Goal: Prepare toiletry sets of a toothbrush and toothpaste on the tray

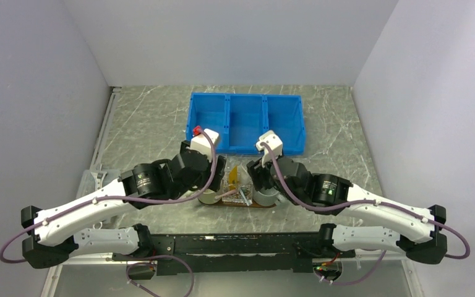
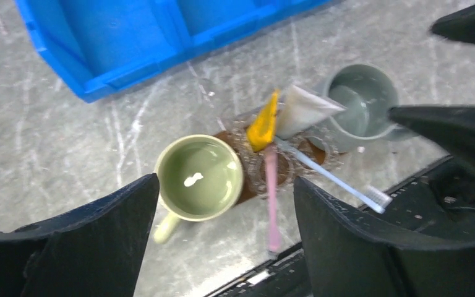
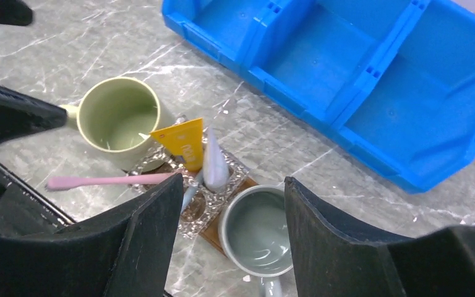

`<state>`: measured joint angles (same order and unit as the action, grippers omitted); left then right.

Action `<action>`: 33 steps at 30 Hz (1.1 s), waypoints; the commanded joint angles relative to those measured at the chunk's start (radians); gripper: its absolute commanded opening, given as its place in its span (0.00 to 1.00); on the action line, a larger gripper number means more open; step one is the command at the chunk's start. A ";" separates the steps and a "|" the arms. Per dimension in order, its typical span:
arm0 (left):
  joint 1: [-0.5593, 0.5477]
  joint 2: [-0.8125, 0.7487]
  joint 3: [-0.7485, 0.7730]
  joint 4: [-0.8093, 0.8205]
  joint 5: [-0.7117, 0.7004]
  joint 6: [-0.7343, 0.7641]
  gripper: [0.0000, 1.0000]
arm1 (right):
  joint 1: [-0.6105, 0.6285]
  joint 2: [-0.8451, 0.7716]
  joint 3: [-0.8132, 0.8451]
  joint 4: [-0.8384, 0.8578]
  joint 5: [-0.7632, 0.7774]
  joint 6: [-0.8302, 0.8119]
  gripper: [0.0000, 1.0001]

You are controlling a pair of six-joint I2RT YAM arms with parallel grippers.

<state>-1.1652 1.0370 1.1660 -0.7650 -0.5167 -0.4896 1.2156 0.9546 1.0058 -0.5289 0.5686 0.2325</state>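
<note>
Overhead, the blue bin (image 1: 245,122) is seen at the far side of the tabletop (image 1: 142,124), its three compartments side by side. Nearer the arms, the tray (image 1: 242,205) is laid crosswise. The green mug (image 1: 209,198) and the grey mug (image 1: 265,199) are stood on its ends, with the clear holder (image 1: 240,192) between them. The left end effector (image 1: 213,179) and the right end effector (image 1: 256,176) are hung over the tray, but their fingers are masked by the wrists.

From the left wrist, the fingers (image 2: 99,241) are shown spread wide with nothing pinched. The yellow tube (image 2: 263,124) and the white tube (image 2: 303,108) are leaned together in the holder (image 2: 263,173). The pink toothbrush (image 2: 272,198) and the pale toothbrush (image 2: 334,179) are propped there by one end, their other ends jutting past the tray towards the near edge.

From the right wrist, the fingers (image 3: 154,235) are likewise parted around nothing. Both tubes (image 3: 182,142) are seen upright in the holder (image 3: 222,185), just beside the grey mug (image 3: 256,229), and the pink toothbrush (image 3: 108,181) is stretched out past the green mug (image 3: 120,117).
</note>
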 commanded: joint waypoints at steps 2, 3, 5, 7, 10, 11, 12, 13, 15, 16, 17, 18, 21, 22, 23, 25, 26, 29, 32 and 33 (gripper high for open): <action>0.135 -0.051 0.026 -0.016 0.022 0.104 0.88 | -0.122 0.004 0.045 0.055 -0.087 -0.052 0.64; 0.164 -0.061 0.023 -0.012 0.036 0.118 0.89 | -0.148 0.005 0.042 0.062 -0.095 -0.055 0.65; 0.217 -0.082 0.017 -0.005 0.042 0.147 0.97 | -0.223 0.010 0.043 0.071 -0.117 -0.059 0.66; 0.266 -0.100 0.013 0.006 0.048 0.180 0.99 | -0.293 0.011 0.046 0.078 -0.137 -0.061 0.68; 0.337 -0.116 0.016 0.010 0.047 0.223 1.00 | -0.413 0.008 0.049 0.090 -0.179 -0.056 0.71; 0.356 -0.118 0.019 0.009 0.047 0.235 0.99 | -0.457 0.007 0.052 0.095 -0.198 -0.052 0.71; 0.379 -0.121 0.023 0.008 0.047 0.245 0.99 | -0.503 0.008 0.050 0.100 -0.214 -0.046 0.72; 0.400 -0.123 0.022 0.011 0.051 0.254 0.99 | -0.545 0.008 0.049 0.106 -0.225 -0.040 0.75; 0.445 -0.124 0.020 0.020 0.053 0.271 0.99 | -0.619 0.011 0.046 0.111 -0.247 -0.026 0.79; 0.466 -0.124 0.020 0.024 0.053 0.278 0.99 | -0.651 0.012 0.047 0.108 -0.260 -0.016 0.79; 0.489 -0.124 0.017 0.028 0.056 0.285 0.99 | -0.683 0.012 0.045 0.110 -0.267 -0.007 0.80; 0.510 -0.124 0.016 0.031 0.059 0.289 1.00 | -0.708 0.010 0.041 0.115 -0.274 0.000 0.80; 0.581 -0.130 0.004 0.054 0.085 0.307 0.99 | -0.781 0.000 0.017 0.134 -0.276 0.024 0.80; 0.612 -0.133 0.001 0.061 0.100 0.311 0.99 | -0.806 -0.001 0.011 0.138 -0.277 0.035 0.80; 0.642 -0.136 -0.003 0.069 0.117 0.314 0.99 | -0.835 -0.002 0.006 0.140 -0.277 0.047 0.80; 0.698 -0.144 -0.014 0.086 0.134 0.318 0.99 | -0.867 -0.008 -0.008 0.145 -0.267 0.062 0.81; 0.722 -0.151 -0.022 0.095 0.138 0.321 0.99 | -0.879 -0.012 -0.014 0.146 -0.264 0.068 0.82; 0.789 -0.174 -0.050 0.127 0.162 0.332 0.99 | -0.902 -0.040 -0.039 0.149 -0.244 0.083 0.91; 0.827 -0.200 -0.082 0.154 0.165 0.328 0.99 | -0.908 -0.083 -0.070 0.151 -0.214 0.084 0.96; 0.830 -0.212 -0.095 0.165 0.161 0.325 0.99 | -0.908 -0.101 -0.082 0.157 -0.205 0.082 0.97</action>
<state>-0.3599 0.8700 1.1030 -0.6842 -0.3813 -0.1772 0.3141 0.9226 0.9539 -0.4217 0.3176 0.2932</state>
